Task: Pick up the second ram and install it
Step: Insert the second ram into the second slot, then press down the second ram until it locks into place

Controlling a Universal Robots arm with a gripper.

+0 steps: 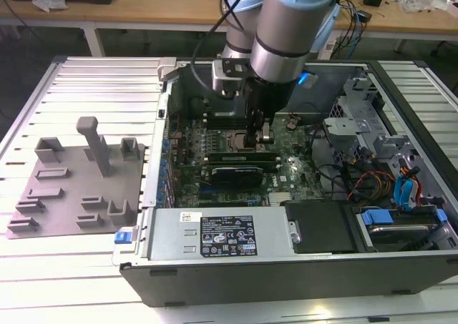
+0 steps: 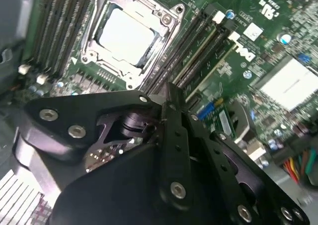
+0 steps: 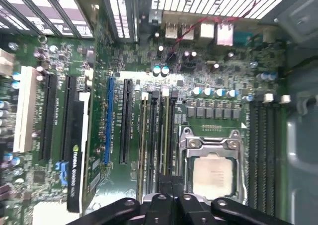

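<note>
Exterior view: one open computer case (image 1: 136, 281) lay on a slatted table, with a grey fixture plate (image 1: 71, 188) beside it toward the exterior view's left. The arm reached down into the case. The gripper (image 1: 254, 141) stood low over the motherboard's middle, at the memory slots (image 1: 232, 154) next to the CPU socket (image 1: 230, 139). Second wrist view: the jaws were drawn together, and nothing could be seen between them. Their tip hung just above the slot bank. Two pale-edged sticks stood upright in the slots. The second ram (image 2: 211, 53), judged to be the stick running under the tip, sat in its slot beside the socket. Whether it was fully seated could not be told. First wrist view: the same stick lay between the socket and the long expansion slots, and its near end was hidden under the gripper. Handling, as judged: light, stiff, thin and fragile. It is best taken by the long top edge or the short ends, clear of the chips and contacts, and pressed straight down without twisting.
</note>
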